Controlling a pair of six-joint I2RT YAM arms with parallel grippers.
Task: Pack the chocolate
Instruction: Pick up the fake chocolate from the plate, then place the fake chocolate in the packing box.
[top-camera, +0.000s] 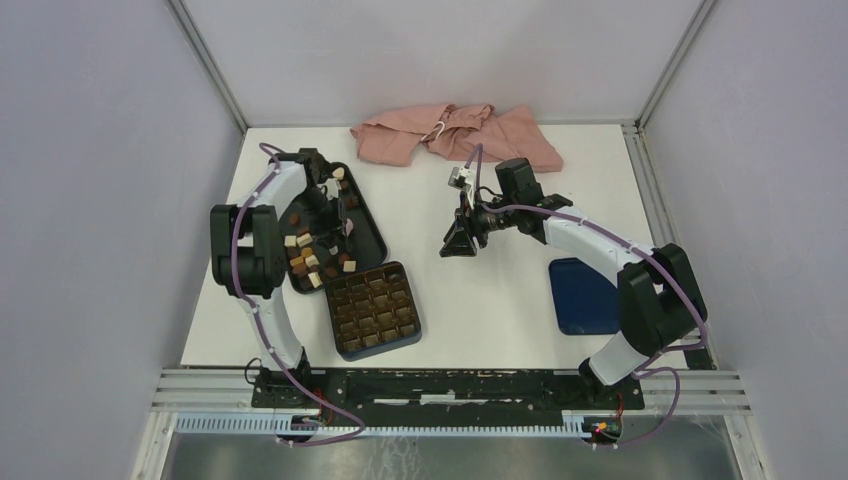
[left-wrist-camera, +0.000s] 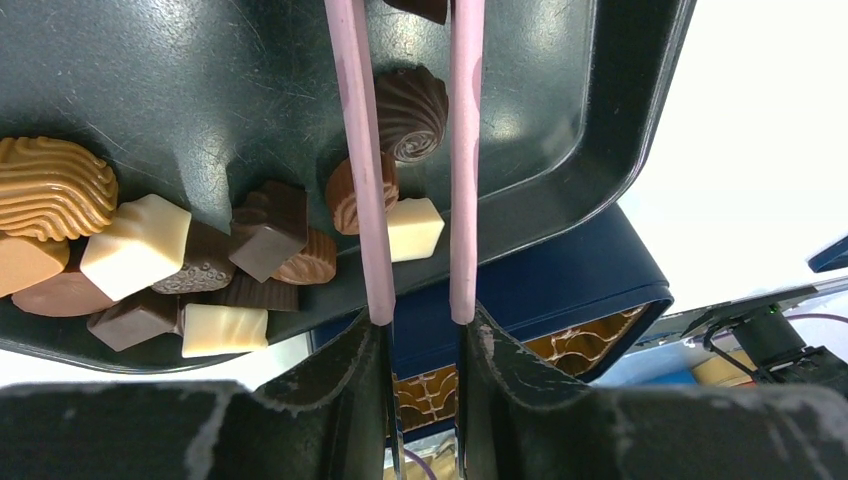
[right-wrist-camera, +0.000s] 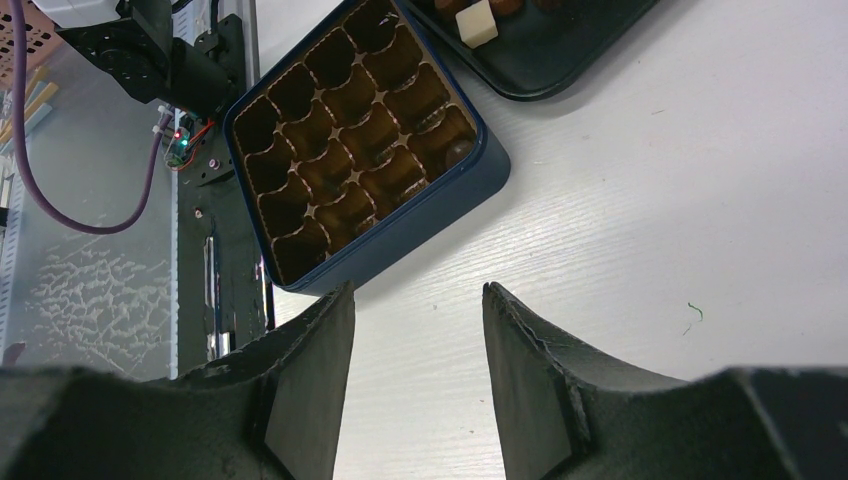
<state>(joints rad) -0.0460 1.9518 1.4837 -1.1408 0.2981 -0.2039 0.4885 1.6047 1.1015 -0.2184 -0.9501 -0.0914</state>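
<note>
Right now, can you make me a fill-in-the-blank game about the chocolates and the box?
The tray holding the chocolates is ___.
The box with little cups is dark ___ outside.
The crumpled cloth is ___.
The right tool holds ___.
Missing words: black, blue, pink, nothing.

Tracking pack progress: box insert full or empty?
Almost empty: the box cells show bare brown liner; one corner cell may hold a dark piece.

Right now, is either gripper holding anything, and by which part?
Right gripper: nothing, jaws open. Left gripper: two pink sticks, held between its fingers; the sticks straddle chocolate in the tray, tips out of frame.
</note>
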